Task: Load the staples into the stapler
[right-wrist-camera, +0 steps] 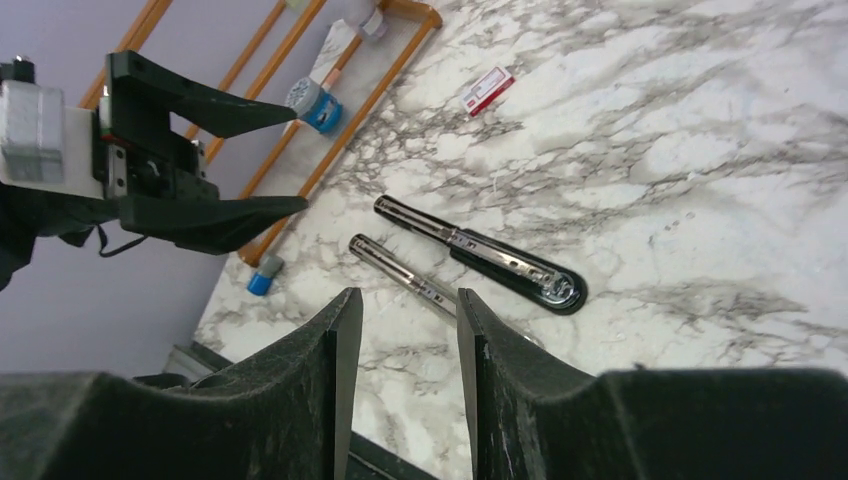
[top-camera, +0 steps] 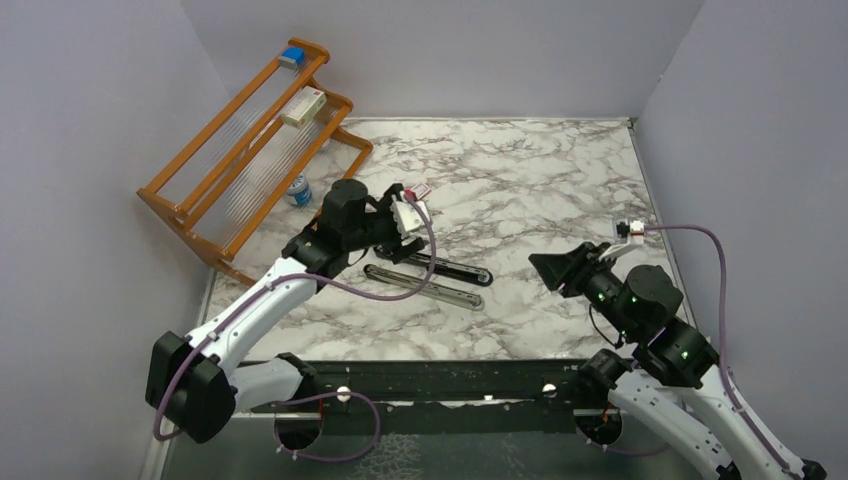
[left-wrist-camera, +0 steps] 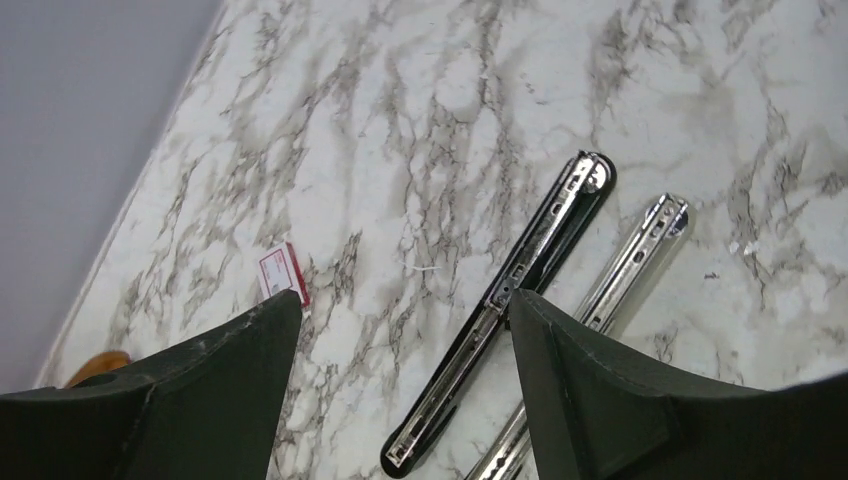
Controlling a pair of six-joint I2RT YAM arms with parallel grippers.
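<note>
The stapler (top-camera: 455, 268) lies open; I can't see staples inside. The red packet (top-camera: 418, 190) waits at its eleven o'clock. My left gripper (left-wrist-camera: 405, 305) is wide, my right gripper (right-wrist-camera: 405, 295) narrow, both empty.

Overhead rear view — both wrists (closer) share stapler (left-wrist-camera: 545, 240).

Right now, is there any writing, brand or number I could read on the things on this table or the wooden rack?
No text here can be read.
The red-and-white packet: printed label with a red frame, too blurred to read.
The white-and-red box on the wooden rack: print too small to read.
The black stapler: no marking shows.
</note>
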